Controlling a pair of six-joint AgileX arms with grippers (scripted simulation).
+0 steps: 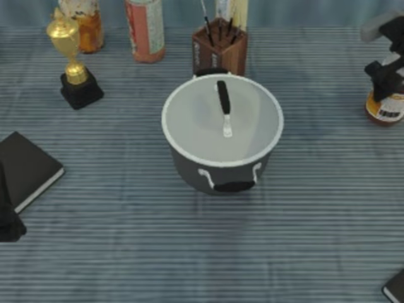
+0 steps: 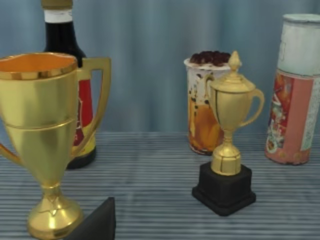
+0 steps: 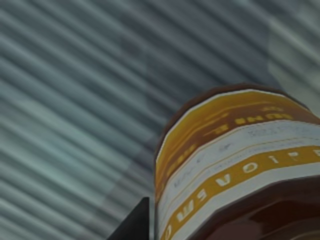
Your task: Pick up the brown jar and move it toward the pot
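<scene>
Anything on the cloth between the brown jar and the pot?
No. In the top view the stretch from the brown jar, under the right tool at the table's right edge, to the pot is bare striped cloth.

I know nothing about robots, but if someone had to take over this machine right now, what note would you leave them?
Right gripper: at the table's right edge, down over the brown jar; the right wrist view shows the jar's label up close. Whether the fingers have closed on it cannot be seen.
Left gripper: parked at the left edge, by a black book.
The pot: mid-table, lid on, well to the left of the jar.
Done: the right arm has reached the jar.
Left: confirm the grip, lift the jar, carry it leftward toward the pot.
</scene>
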